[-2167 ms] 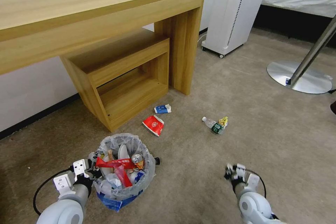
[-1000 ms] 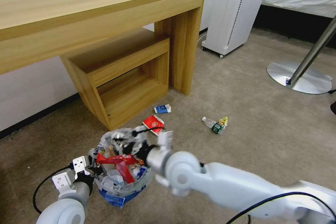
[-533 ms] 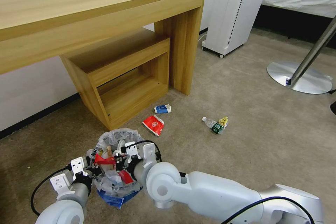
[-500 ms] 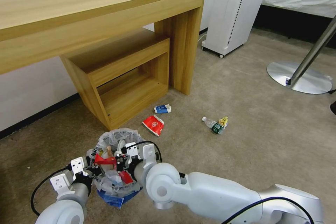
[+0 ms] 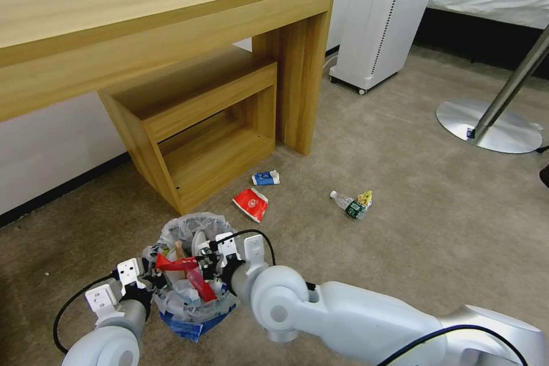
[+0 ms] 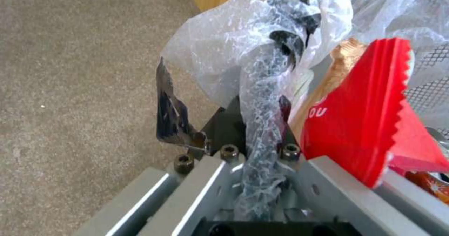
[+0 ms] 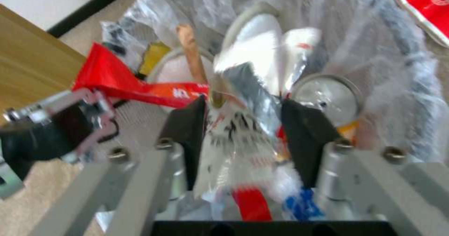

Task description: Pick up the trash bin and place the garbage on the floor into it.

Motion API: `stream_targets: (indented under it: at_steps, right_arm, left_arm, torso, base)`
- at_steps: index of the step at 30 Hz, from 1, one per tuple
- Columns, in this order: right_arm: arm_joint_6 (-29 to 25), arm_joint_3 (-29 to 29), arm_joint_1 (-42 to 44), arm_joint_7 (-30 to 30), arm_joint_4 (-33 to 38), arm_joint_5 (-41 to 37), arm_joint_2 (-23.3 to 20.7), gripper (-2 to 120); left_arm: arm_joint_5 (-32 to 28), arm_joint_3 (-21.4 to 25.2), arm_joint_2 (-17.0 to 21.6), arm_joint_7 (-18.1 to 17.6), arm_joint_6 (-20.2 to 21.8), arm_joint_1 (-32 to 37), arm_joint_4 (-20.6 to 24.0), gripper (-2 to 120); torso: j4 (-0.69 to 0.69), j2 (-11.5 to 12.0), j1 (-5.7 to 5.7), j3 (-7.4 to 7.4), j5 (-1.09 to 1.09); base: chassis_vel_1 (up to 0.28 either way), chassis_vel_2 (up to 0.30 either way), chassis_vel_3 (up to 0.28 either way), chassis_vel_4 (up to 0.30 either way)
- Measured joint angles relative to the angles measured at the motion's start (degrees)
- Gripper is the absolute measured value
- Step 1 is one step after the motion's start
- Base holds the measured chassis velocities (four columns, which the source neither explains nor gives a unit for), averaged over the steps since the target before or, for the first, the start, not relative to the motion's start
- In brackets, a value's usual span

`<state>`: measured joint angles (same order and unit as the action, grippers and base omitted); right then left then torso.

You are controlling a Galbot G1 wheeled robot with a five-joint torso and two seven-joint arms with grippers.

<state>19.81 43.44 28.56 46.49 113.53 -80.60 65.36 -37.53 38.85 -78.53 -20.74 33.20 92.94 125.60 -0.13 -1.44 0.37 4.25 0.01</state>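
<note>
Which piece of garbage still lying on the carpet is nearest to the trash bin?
The flattened red cup. It lies just beyond the trash bin, while the blue-white carton and the clear bottle lie farther away.

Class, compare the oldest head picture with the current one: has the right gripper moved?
Yes. The right gripper has swung from bare carpet on the robot's right across to the trash bin, nearer the wooden desk, which has stayed put.

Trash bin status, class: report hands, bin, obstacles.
Left hand shut on trash bin rim. Right hand open over bin. Red cup, carton, bottle on floor.
</note>
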Motion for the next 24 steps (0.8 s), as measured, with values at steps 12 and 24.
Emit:
stream_targets:
  at_steps: [12, 24]
  right_arm:
    - [0.96, -0.34, 0.47, 0.46, -1.14, 1.65, 0.27, 87]
    - [-22.60, -12.17, 4.77, -33.05, 0.43, 16.31, -6.41, 100]
  left_arm:
    - [0.72, -0.12, -0.62, 0.08, -0.32, 0.57, 0.20, 0]
    - [1.55, 0.27, -1.63, 0.39, -0.48, 0.60, 0.66, 0]
  torso:
    - [0.02, 0.00, 0.00, 0.00, 0.00]
    - [0.02, 0.00, 0.00, 0.00, 0.00]
  base:
    - [0.000, 0.000, 0.000, 0.000]
    - [0.000, 0.000, 0.000, 0.000]
